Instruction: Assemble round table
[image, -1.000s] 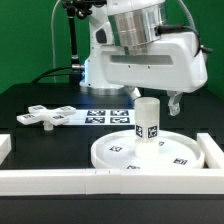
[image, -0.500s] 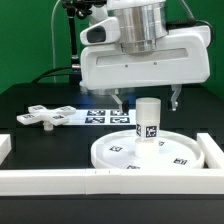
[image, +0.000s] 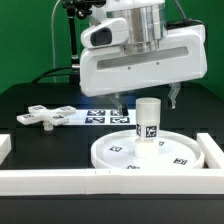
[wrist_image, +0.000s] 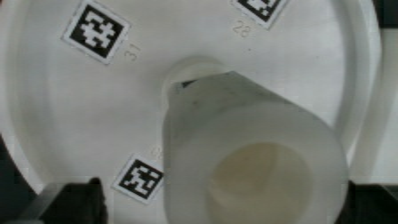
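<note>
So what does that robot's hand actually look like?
The gripper has a wide, boxy white body under a round silvery-grey wrist. Two thin dark fingers stick out from its underside, and black cables run behind it.

Bright, even light washes my white disc nearly flat against the black table, and shadows are faint. A bluish glare sits on the table's far side. At my wrist, the post looms blurred; the disc's tags look crisper.

White boxy housing; silver cylindrical wrist; slim dark jaws.
</note>
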